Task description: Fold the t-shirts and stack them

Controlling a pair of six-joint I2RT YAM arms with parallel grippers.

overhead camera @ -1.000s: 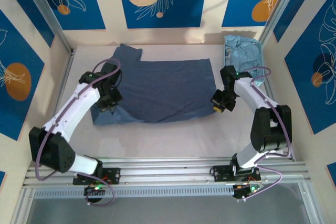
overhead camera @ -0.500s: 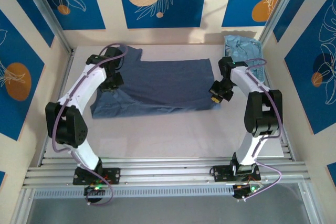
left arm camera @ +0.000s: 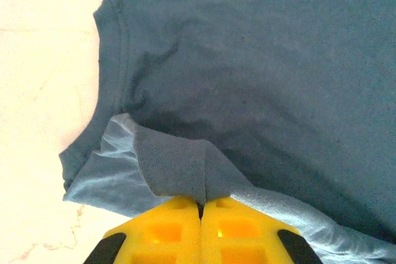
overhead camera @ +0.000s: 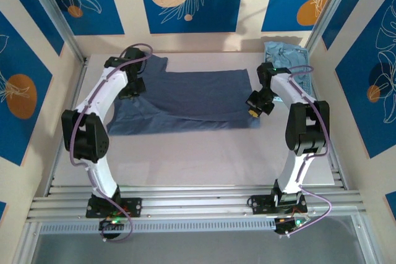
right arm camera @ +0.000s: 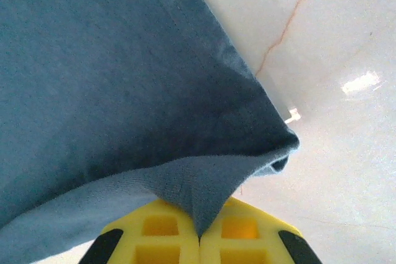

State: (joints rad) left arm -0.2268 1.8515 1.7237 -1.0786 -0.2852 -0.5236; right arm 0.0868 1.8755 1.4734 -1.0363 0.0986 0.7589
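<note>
The left claw and right claw each pinch cloth of the dark slate-blue t-shirt

The shirt lies across the desk, left gripper at its left end, right gripper at its right (basket behind, far-right corner).

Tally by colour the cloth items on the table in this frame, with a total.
dark slate-blue cloth t-shirt: 1
pale sky-blue crumpled cloth heap, far right corner: 1 (how many shirts are in it cannot be told)
Total: 2
</note>
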